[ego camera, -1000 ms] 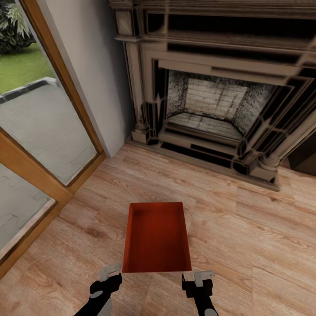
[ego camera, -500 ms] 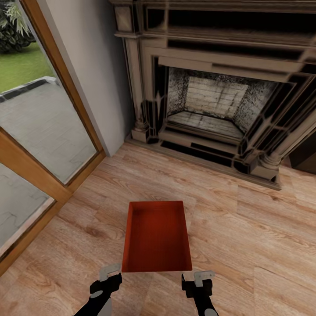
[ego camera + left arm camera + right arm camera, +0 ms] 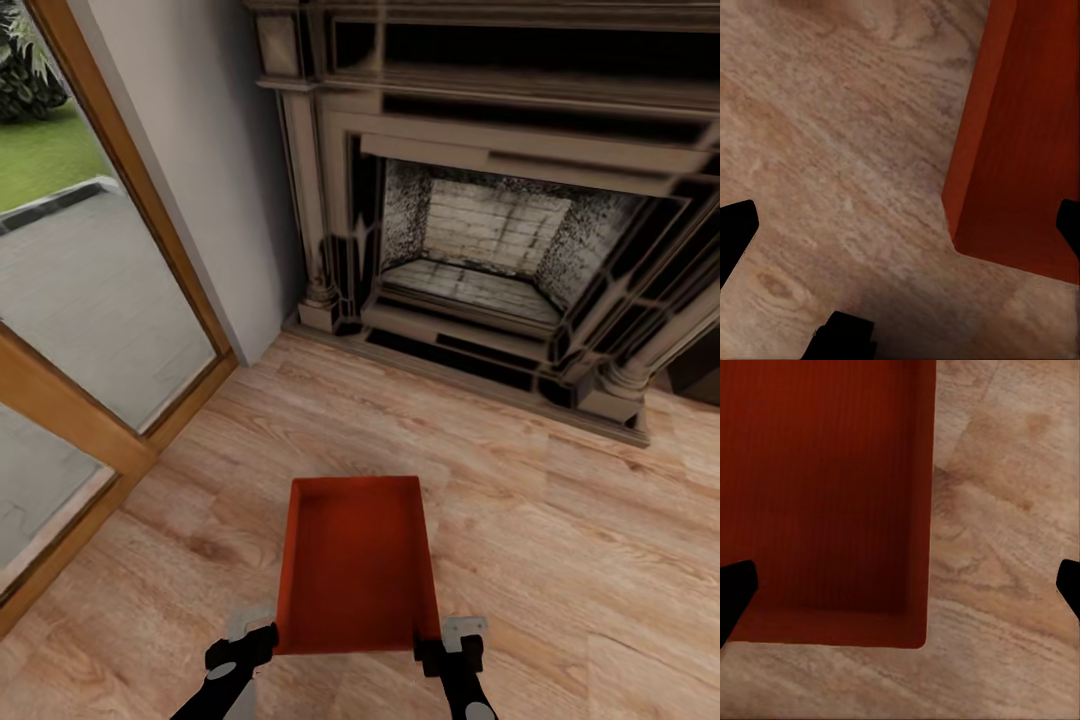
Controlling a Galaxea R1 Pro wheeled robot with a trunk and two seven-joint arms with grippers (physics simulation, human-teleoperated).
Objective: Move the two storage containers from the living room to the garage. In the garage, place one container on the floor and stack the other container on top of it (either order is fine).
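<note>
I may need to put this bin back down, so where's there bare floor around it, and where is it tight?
Bare wood floor runs from the storage container to the fireplace hearth, and between the container and the glass door frame. It is tight at the container's near corners, where the left gripper and right gripper sit.

Matt red-orange container [image 3: 355,570] on grained wood floor [image 3: 560,560]

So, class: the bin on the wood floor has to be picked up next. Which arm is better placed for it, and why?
Probably neither alone. The left gripper and right gripper flank the near corners of the storage container, both open, each straddling a side wall. A two-arm lift looks likeliest.
</note>
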